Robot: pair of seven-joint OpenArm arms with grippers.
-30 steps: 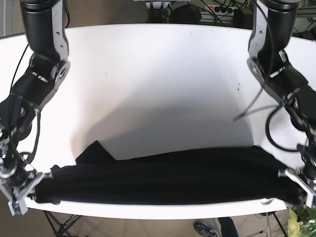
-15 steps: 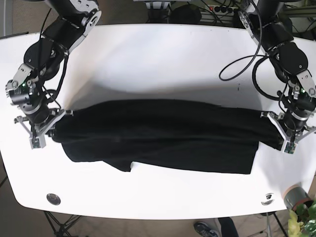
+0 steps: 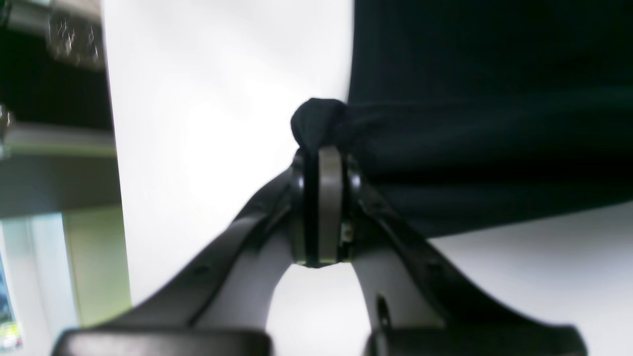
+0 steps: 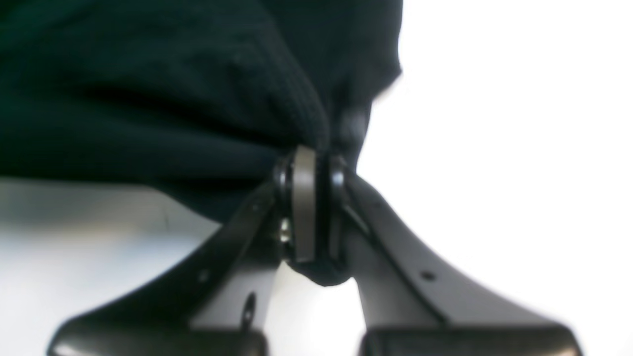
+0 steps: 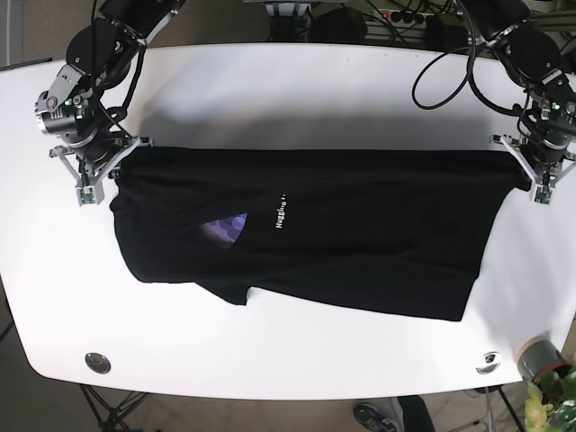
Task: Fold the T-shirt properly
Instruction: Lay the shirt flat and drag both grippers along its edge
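The black T-shirt [image 5: 342, 229] lies stretched across the middle of the white table [image 5: 288, 90], with white lettering and a purple patch showing near its left half. My left gripper [image 5: 531, 180] is shut on the T-shirt's upper right corner; in the left wrist view a bunched knot of T-shirt [image 3: 316, 121] sticks out past the left gripper [image 3: 322, 153]. My right gripper [image 5: 94, 175] is shut on the upper left corner, and the right wrist view shows the T-shirt [image 4: 163, 99] pinched in the right gripper [image 4: 309, 163].
A round metal fitting [image 5: 97, 363] sits in the table near the front left corner, another [image 5: 488, 360] near the front right. A small pot with a plant [image 5: 544, 364] stands off the front right edge. Cables hang behind the table's far edge.
Both grippers have carried the T-shirt's held edge away from the front of the table toward the far side. The cloth now lies spread wider, with its print showing.
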